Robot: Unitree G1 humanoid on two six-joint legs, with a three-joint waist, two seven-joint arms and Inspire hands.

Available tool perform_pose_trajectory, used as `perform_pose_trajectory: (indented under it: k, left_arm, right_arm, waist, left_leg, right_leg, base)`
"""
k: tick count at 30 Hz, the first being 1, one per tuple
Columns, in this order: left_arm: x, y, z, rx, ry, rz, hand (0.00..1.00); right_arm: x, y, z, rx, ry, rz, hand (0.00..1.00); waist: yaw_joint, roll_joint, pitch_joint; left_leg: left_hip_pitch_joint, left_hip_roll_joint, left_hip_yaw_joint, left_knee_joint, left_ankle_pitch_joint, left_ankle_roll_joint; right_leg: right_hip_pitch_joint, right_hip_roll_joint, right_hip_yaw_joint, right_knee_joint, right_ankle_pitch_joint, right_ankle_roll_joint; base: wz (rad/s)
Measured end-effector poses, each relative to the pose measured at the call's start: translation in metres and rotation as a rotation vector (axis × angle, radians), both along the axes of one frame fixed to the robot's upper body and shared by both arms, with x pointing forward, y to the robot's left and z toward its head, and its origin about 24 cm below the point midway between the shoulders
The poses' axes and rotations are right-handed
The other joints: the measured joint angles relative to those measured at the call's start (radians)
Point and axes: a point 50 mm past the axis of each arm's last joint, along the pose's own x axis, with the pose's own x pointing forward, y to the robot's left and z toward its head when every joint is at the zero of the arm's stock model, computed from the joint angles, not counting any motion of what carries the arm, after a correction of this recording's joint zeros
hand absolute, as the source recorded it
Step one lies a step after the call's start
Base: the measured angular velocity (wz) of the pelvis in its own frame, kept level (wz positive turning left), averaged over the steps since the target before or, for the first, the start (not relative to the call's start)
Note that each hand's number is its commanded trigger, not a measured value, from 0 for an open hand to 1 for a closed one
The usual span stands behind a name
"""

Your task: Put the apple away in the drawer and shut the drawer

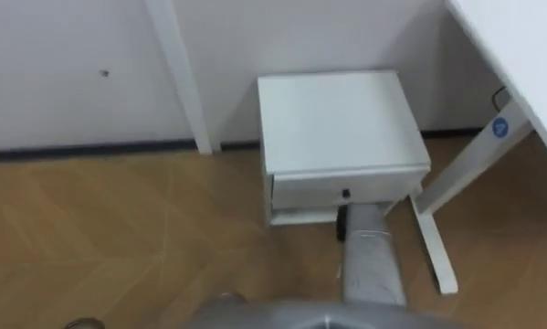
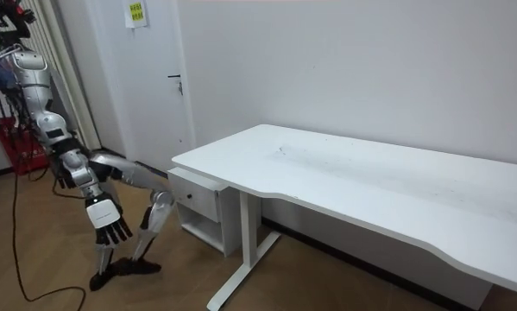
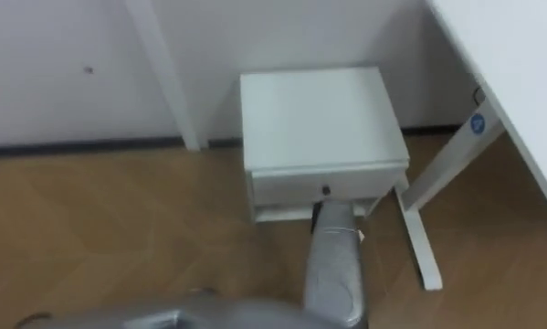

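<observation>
A long white desk (image 2: 344, 164) runs along the pale wall above a wood-patterned floor (image 1: 118, 228), with a white door (image 2: 146, 86) on the room view's left. The humanoid robot stands bent low at that end of the desk, facing a small white cabinet (image 1: 332, 119) set against the wall just beside the desk's white leg (image 1: 433, 239).

The cabinet's single drawer (image 1: 373, 188) sits under the overhanging top. Its front lies about flush with the cabinet, and an open shelf shows below it.

From the head camera, the robot's bent grey leg shows in front of the cabinet. The right hand is well short of the cabinet, outside the head camera's view. It is open and grips nothing.

In the room view the right arm hangs straight down beside the robot's legs, well short of the cabinet. The right hand (image 2: 111, 231) has its black fingers spread loosely toward the floor and holds nothing.

A small dark knob (image 1: 345, 194) marks the middle of the drawer front, just above the robot's leg as seen from the head camera.
</observation>
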Motion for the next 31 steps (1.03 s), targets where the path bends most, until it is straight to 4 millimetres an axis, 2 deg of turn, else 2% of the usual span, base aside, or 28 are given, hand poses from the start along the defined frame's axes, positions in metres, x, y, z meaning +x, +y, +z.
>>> perform_pose_trajectory:
  k: [1, 2, 3, 4, 5, 6, 8, 9, 10, 14, 15, 16, 20, 23, 24, 27, 29, 30, 31]
  left_arm:
    - [0.001, 0.001, 0.000, 0.003, -0.002, -0.005, 0.00]
    - [0.003, 0.001, 0.000, 0.005, -0.008, -0.009, 0.00]
    - [0.006, 0.001, 0.001, 0.010, -0.023, -0.011, 0.00]
    - [0.009, 0.003, 0.001, 0.016, -0.039, -0.009, 0.00]
    - [0.010, 0.004, 0.002, 0.021, -0.048, -0.006, 0.00]
    - [0.014, 0.006, 0.003, 0.036, -0.068, 0.003, 0.00]
    - [0.021, 0.007, 0.003, 0.047, -0.089, 0.003, 0.00]
    - [0.024, 0.007, 0.003, 0.048, -0.094, 0.001, 0.00]
    - [0.025, 0.007, 0.003, 0.048, -0.099, -0.001, 0.00]
    - [0.022, 0.005, 0.002, 0.042, -0.089, -0.011, 0.00]
    - [0.020, 0.005, 0.002, 0.040, -0.082, -0.009, 0.00]
    - [0.016, 0.004, 0.002, 0.040, -0.074, -0.006, 0.00]
    - [0.009, 0.000, 0.001, 0.030, -0.050, 0.018, 0.00]
    - [0.007, -0.003, 0.000, 0.024, -0.041, 0.009, 0.00]
    - [0.007, -0.003, 0.000, 0.023, -0.042, 0.008, 0.00]
    - [0.010, -0.005, -0.001, 0.019, -0.046, 0.003, 0.00]
    - [0.008, -0.005, -0.001, 0.018, -0.039, 0.000, 0.00]
    - [0.008, -0.004, -0.001, 0.021, -0.038, -0.001, 0.00]
    - [0.012, -0.006, -0.001, 0.016, -0.049, -0.007, 0.00]
  right_arm:
    - [-0.004, -0.001, 0.001, -0.005, 0.010, -0.001, 0.00]
    - [-0.004, -0.002, 0.001, -0.007, 0.012, -0.001, 0.00]
    - [-0.005, -0.002, 0.001, -0.014, 0.013, -0.001, 0.00]
    - [-0.006, -0.002, 0.001, -0.018, 0.015, -0.001, 0.00]
    - [-0.007, -0.001, 0.001, -0.019, 0.019, -0.001, 0.00]
    - [-0.007, 0.000, 0.000, -0.022, 0.022, 0.003, 0.00]
    - [-0.004, -0.001, 0.001, -0.037, 0.022, 0.012, 0.00]
    - [0.001, -0.001, 0.001, -0.046, 0.011, 0.017, 0.00]
    - [0.003, -0.001, 0.001, -0.054, 0.004, 0.025, 0.00]
    - [0.004, 0.001, 0.000, -0.063, 0.008, 0.082, 0.00]
    - [0.003, 0.003, -0.001, -0.059, 0.013, 0.095, 0.00]
    - [0.003, 0.005, -0.002, -0.054, 0.017, 0.111, 0.00]
    - [0.002, 0.009, -0.003, -0.044, 0.029, 0.143, 0.00]
    - [0.000, 0.009, -0.003, -0.042, 0.035, 0.143, 0.00]
    - [0.000, 0.010, -0.003, -0.038, 0.034, 0.143, 0.00]
    - [0.001, 0.011, -0.004, -0.017, 0.032, 0.145, 0.00]
    - [-0.001, 0.013, -0.005, -0.001, 0.039, 0.143, 0.00]
    - [-0.002, 0.017, -0.006, 0.009, 0.042, 0.141, 0.00]
    - [-0.003, 0.019, -0.006, 0.017, 0.045, 0.135, 0.00]
  waist:
    - [-0.001, -0.005, -0.0004]
    - [0.000, -0.008, -0.0006]
    - [0.002, -0.012, -0.0019]
    - [0.014, -0.023, -0.0065]
    - [0.022, -0.021, -0.0055]
    - [0.030, -0.041, -0.0079]
    - [0.057, -0.059, -0.0084]
    - [0.067, -0.064, -0.0103]
    - [0.065, -0.067, -0.0087]
    - [0.054, -0.082, -0.0114]
    - [0.054, -0.084, -0.0122]
    - [0.053, -0.081, -0.0138]
    - [0.051, -0.077, -0.0128]
    - [0.050, -0.072, -0.0072]
    - [0.052, -0.066, -0.0083]
    - [0.058, -0.060, -0.0084]
    - [0.071, -0.060, -0.0077]
    - [0.066, -0.086, 0.0004]
    - [0.056, -0.111, -0.0053]
  left_leg:
    - [0.030, -0.014, 0.005, -0.058, 0.027, 0.008]
    - [0.043, -0.021, 0.008, -0.089, 0.040, 0.010]
    - [0.068, -0.032, 0.019, -0.151, 0.067, 0.012]
    - [0.093, -0.035, 0.029, -0.207, 0.091, 0.008]
    - [0.106, -0.036, 0.030, -0.232, 0.102, 0.004]
    - [0.126, -0.043, 0.031, -0.268, 0.122, -0.004]
    - [0.134, -0.045, 0.028, -0.292, 0.134, -0.021]
    - [0.138, -0.039, 0.014, -0.301, 0.142, -0.034]
    - [0.144, -0.032, -0.004, -0.311, 0.144, -0.040]
    - [0.176, -0.022, -0.024, -0.339, 0.162, -0.072]
    - [0.189, -0.015, -0.025, -0.358, 0.168, -0.082]
    - [0.200, -0.009, -0.029, -0.376, 0.176, -0.095]
    - [0.215, -0.003, -0.048, -0.406, 0.189, -0.116]
    - [0.223, 0.006, -0.053, -0.398, 0.190, -0.118]
    - [0.236, 0.007, -0.055, -0.418, 0.190, -0.118]
    - [0.267, 0.006, -0.061, -0.461, 0.197, -0.129]
    - [0.280, 0.005, -0.082, -0.465, 0.198, -0.130]
    - [0.236, -0.009, -0.074, -0.363, 0.198, -0.131]
    - [0.158, -0.037, -0.075, -0.340, 0.192, -0.124]
  right_leg:
    - [0.101, -0.001, -0.025, -0.167, -0.002, 0.005]
    - [0.149, 0.002, -0.033, -0.253, -0.003, 0.008]
    - [0.236, 0.020, -0.037, -0.404, -0.011, 0.016]
    - [0.323, 0.052, -0.036, -0.549, -0.026, 0.022]
    - [0.362, 0.066, -0.035, -0.620, -0.036, 0.025]
    - [0.441, 0.087, -0.033, -0.749, -0.073, 0.017]
    - [0.514, 0.110, -0.031, -0.908, -0.107, 0.012]
    - [0.549, 0.124, -0.042, -0.972, -0.108, 0.009]
    - [0.583, 0.138, -0.053, -1.028, -0.105, 0.006]
    - [0.642, 0.163, -0.088, -1.115, -0.099, -0.001]
    - [0.652, 0.174, -0.089, -1.130, -0.093, -0.011]
    - [0.661, 0.185, -0.091, -1.146, -0.086, -0.023]
    - [0.682, 0.199, -0.087, -1.178, -0.081, -0.031]
    - [0.700, 0.209, -0.081, -1.193, -0.075, -0.041]
    - [0.701, 0.211, -0.094, -1.192, -0.075, -0.041]
    - [0.699, 0.214, -0.099, -1.187, -0.075, -0.041]
    - [0.714, 0.214, -0.109, -1.183, -0.075, -0.041]
    - [0.742, 0.185, -0.075, -1.199, -0.072, -0.045]
    - [0.752, 0.156, -0.004, -1.210, -0.072, -0.045]
  base:
    - [-0.10]
    - [-0.07]
    - [-0.16]
    - [-0.22]
    - [-0.23]
    - [-0.18]
    - [-0.37]
    - [-0.38]
    - [-0.15]
    - [0.09]
    - [0.00]
    - [0.00]
    - [-0.04]
    - [0.00]
    - [-0.08]
    - [-0.07]
    - [-0.12]
    - [0.42]
    - [0.45]
